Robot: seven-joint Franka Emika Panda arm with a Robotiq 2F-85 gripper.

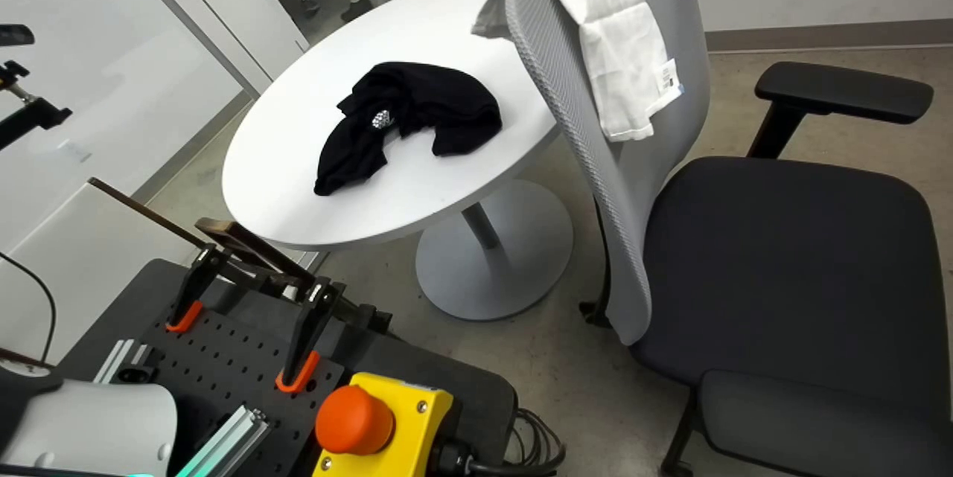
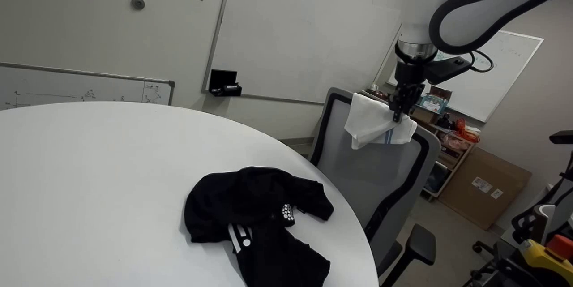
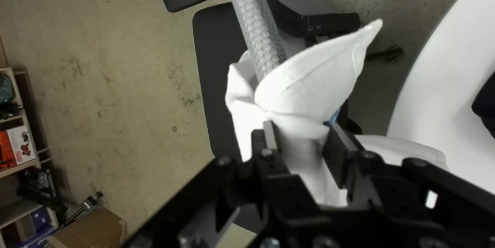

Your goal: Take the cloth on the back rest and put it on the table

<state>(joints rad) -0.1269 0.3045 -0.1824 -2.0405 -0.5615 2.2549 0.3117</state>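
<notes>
The white cloth with blue stripes [image 2: 371,119] hangs over the top of the grey chair's back rest [image 2: 367,175]. It also shows in an exterior view [image 1: 618,45] and in the wrist view [image 3: 309,81], where one corner sticks up. My gripper [image 2: 399,114] points down at the top of the back rest. In the wrist view the gripper [image 3: 299,134] has its fingers apart, one on each side of a fold of cloth over the chair edge. A dark gap shows beside the right finger; firm contact is not clear. The white round table [image 1: 290,164] stands beside the chair.
A black garment [image 1: 417,101] lies crumpled on the table, also in an exterior view [image 2: 250,206]. The chair's armrest [image 1: 841,94] sticks out. A yellow emergency stop box [image 1: 402,417] sits on the robot's cart. Shelves [image 3: 19,151] and a cardboard box [image 2: 485,188] stand farther off.
</notes>
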